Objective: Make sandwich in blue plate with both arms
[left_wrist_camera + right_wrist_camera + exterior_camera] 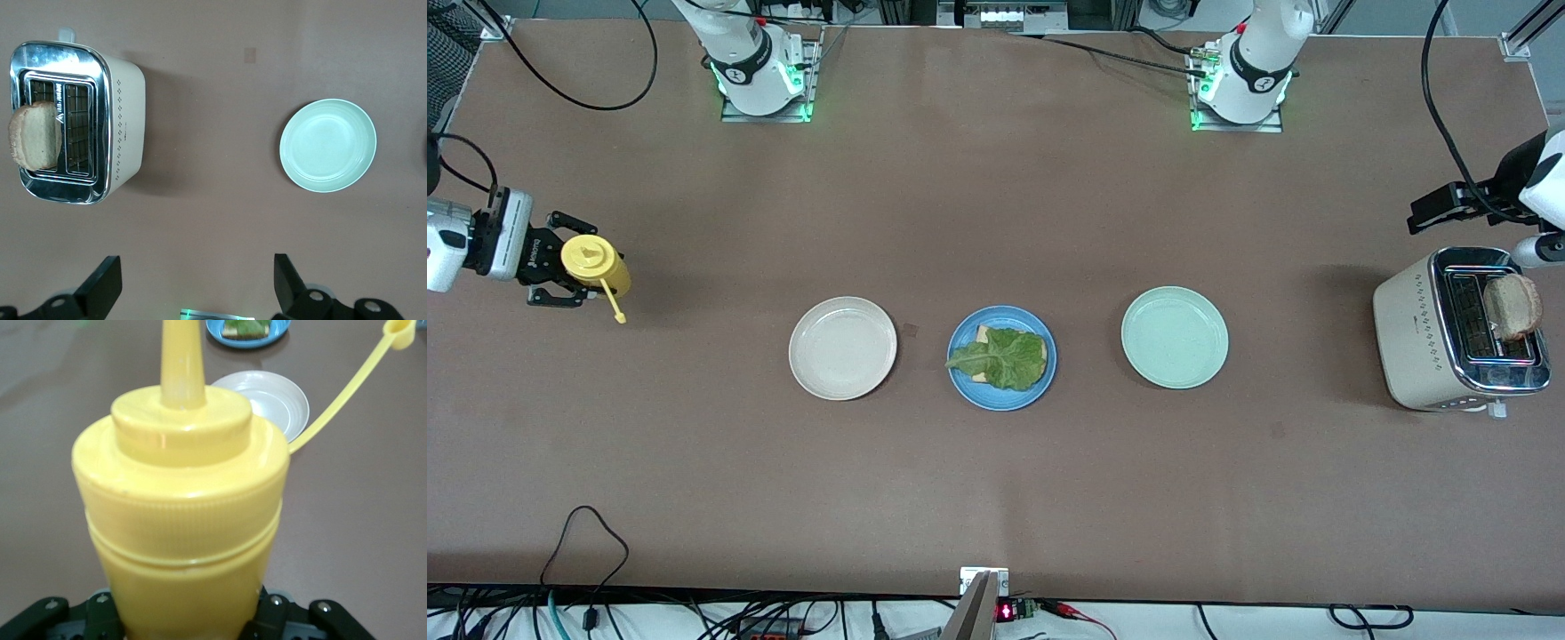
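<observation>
Yellow plastic squeeze bottle (595,264) is clenched in the right gripper (560,272), well toward the right arm's end from the round sky-blue plate (1001,393) holding bread and ruffled green lettuce (1000,356). Carry it upright over that plate, then tip gently. The left gripper (197,288) hangs spread and empty near the beige toaster (1414,342).

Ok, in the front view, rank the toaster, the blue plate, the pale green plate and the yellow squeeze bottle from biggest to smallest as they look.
1. Toaster, clearly the largest.
2. Pale green plate and blue plate: they look about alike, so no ranking between them.
3. Yellow squeeze bottle, the smallest, held by the right gripper.
</observation>
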